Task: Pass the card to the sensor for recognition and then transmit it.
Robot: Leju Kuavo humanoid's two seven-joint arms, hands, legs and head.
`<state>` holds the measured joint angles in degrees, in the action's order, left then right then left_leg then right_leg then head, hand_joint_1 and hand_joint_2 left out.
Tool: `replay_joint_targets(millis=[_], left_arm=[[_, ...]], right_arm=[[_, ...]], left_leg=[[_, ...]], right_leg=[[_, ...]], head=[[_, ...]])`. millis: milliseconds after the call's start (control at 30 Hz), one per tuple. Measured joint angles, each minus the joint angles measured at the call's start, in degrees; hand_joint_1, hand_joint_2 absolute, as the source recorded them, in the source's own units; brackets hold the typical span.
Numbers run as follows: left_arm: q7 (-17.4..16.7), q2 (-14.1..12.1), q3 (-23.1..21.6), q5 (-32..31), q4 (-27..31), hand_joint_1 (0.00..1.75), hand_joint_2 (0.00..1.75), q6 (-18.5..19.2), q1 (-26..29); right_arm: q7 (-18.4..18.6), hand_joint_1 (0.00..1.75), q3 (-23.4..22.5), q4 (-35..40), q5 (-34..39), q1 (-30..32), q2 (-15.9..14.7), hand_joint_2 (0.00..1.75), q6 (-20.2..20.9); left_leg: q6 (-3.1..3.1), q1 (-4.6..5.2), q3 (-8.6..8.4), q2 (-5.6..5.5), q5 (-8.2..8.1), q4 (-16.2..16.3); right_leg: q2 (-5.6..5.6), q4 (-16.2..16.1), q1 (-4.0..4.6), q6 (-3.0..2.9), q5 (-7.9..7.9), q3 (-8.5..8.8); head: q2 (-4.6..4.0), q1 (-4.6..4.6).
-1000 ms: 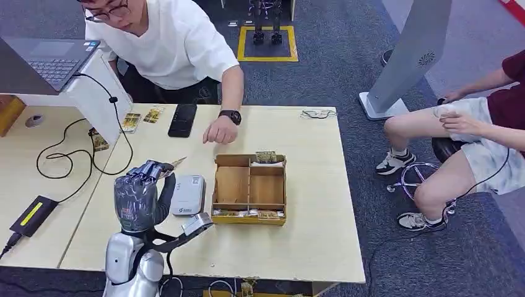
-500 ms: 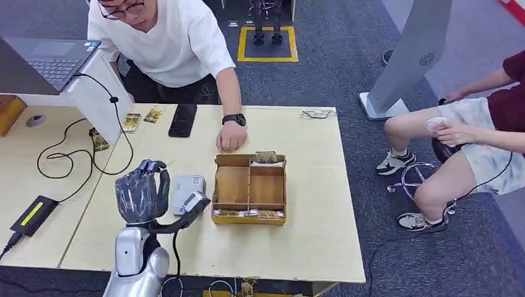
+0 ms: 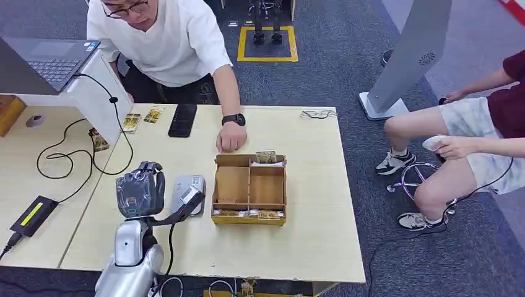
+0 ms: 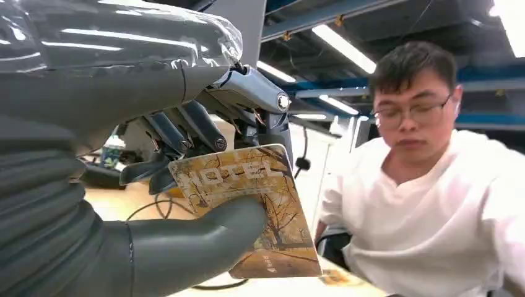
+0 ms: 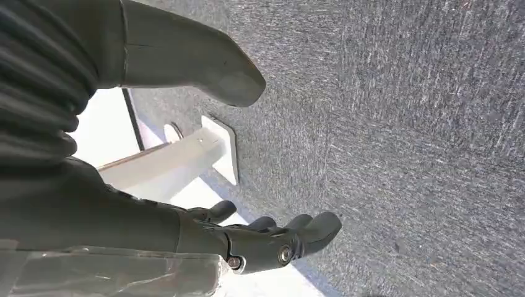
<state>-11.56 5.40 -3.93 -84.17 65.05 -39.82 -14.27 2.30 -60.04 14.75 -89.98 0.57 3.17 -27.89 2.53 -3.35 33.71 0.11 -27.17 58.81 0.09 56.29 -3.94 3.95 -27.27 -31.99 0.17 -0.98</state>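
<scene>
Card (image 4: 247, 204) (printed HOTEL) pinched in left hand (image 3: 140, 193) above wooden table (image 3: 309, 241).

Even bright overhead light; ceiling strip lights (image 4: 347, 49) glare; person's face soft; right wrist corner overexposed.

My head cam looks down on the table (image 3: 297, 235) from high up; left wrist cam sits close behind the left hand (image 4: 186, 142), facing the seated person (image 4: 433, 204), whom both views share; right wrist cam faces carpet (image 5: 402, 124).
</scene>
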Motion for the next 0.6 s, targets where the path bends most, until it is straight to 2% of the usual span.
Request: replay_joint_targets(millis=[267,600], left_arm=[[-4.6,-2.0,-0.2,0.0,-4.8,1.75,1.75,0.7,-0.6],[-4.7,-3.5,-0.2,0.7,-6.9,1.75,1.75,1.3,0.8]], right_arm=[[0.7,0.00,0.0,0.0,0.0,0.0,0.0,1.75,0.2],[0.7,0.00,-0.8,0.2,0.0,0.3,0.0,1.75,0.7]], left_leg=[[0.00,0.00,0.01,0.00,0.00,0.0],[0.00,0.00,0.01,0.00,0.00,0.0]], right_leg=[[0.00,0.0,0.00,0.00,0.00,0.00],[0.00,0.0,0.00,0.00,0.00,0.00]], head=[[0.00,0.00],[0.00,0.00]])
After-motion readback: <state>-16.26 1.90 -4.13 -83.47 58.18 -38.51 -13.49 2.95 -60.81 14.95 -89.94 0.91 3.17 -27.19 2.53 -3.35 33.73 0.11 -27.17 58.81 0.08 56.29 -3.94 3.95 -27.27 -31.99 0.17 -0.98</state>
